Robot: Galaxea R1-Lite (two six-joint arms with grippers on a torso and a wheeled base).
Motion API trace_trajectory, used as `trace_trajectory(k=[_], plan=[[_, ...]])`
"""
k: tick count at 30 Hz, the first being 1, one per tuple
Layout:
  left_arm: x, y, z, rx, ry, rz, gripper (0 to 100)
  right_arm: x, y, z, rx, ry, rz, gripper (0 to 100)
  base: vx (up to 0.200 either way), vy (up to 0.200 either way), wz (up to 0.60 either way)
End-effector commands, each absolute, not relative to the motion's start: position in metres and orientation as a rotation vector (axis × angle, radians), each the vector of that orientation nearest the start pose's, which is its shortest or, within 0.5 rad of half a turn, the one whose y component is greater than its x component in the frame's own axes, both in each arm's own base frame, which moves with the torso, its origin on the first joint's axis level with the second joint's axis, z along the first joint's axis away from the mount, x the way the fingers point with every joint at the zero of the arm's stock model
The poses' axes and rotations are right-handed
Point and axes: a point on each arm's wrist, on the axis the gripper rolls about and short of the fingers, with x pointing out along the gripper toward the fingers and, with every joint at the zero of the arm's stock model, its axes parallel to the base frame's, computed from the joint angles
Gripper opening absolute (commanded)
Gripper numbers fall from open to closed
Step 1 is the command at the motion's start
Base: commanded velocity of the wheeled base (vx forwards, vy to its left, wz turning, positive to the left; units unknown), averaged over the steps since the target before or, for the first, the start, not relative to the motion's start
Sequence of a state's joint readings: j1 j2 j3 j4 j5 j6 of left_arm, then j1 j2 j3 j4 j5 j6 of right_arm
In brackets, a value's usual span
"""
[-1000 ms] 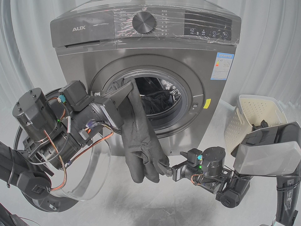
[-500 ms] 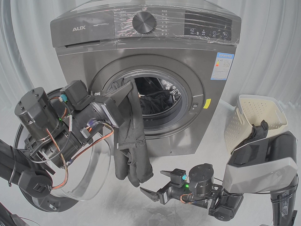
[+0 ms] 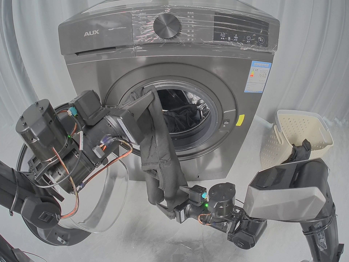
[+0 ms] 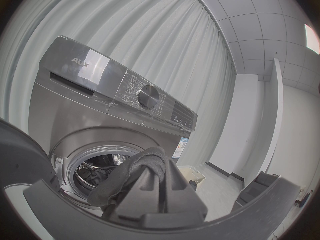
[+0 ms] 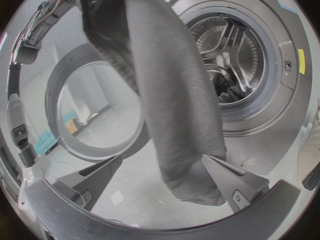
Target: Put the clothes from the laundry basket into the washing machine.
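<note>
The open glass door (image 3: 105, 197) swings out on the left, low beside the left arm. The left hand (image 3: 147, 98) is clamped on the top of a dark garment (image 3: 160, 153) and holds it at the upper left rim of the drum opening (image 3: 203, 108). It has barely moved over the last second. The left wrist view shows the cloth bunched over the closed fingers (image 4: 146, 184). The garment hangs outside the washing machine (image 3: 218, 73), down its front, with its lower end near the floor.

The right hand (image 3: 165, 207) has changed most. A second ago it was at the hem, half a second ago it had dropped away low and open, and now it is back up under the hanging end. Its fingers (image 5: 230, 177) stand apart, with the hem between them and not yet pinched. I judge this a re-grasp of the tail so that both arms can feed the garment through the opening.

Other dark clothes (image 3: 180, 117) already lie in the drum. Its lip is the edge most likely to snag the cloth. There is open floor in front of the machine, though the door narrows the room on the left.

At the right the laundry basket (image 3: 301, 128) stands on the floor, apart from the machine's side. It still holds a dark piece (image 3: 301, 150), so the task is partly done.
</note>
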State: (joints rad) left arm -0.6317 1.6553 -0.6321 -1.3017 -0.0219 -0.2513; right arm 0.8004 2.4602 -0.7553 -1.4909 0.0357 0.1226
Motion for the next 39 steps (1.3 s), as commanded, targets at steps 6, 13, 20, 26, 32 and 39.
trace_trajectory(k=[6, 13, 20, 26, 32, 39], plan=[[0.225, -0.165, 0.218, -0.330, -0.190, -0.683, 0, 0.301, 0.257, -0.021, 0.052, 0.228, 0.718, 0, 0.000, 0.000, 0.00], [0.224, -0.164, 0.218, -0.330, -0.192, -0.682, 0, 0.295, 0.241, -0.006, 0.061, 0.224, 0.695, 0, 0.000, 0.000, 0.00], [0.223, -0.160, 0.212, -0.321, -0.169, -0.676, 0, 0.275, 0.209, 0.022, 0.063, 0.229, 0.667, 0, 0.000, 0.000, 0.00], [0.223, -0.153, 0.200, -0.302, -0.132, -0.661, 0, 0.267, 0.184, 0.048, 0.081, 0.203, 0.687, 0, 0.000, 0.000, 0.00], [0.219, -0.151, 0.190, -0.285, -0.098, -0.665, 0, 0.241, 0.167, 0.080, 0.107, 0.147, 0.737, 0, 0.000, 0.000, 0.00], [0.215, -0.148, 0.181, -0.270, -0.062, -0.674, 0, 0.200, 0.140, 0.120, 0.142, 0.061, 0.808, 0, 0.000, 0.000, 0.00]])
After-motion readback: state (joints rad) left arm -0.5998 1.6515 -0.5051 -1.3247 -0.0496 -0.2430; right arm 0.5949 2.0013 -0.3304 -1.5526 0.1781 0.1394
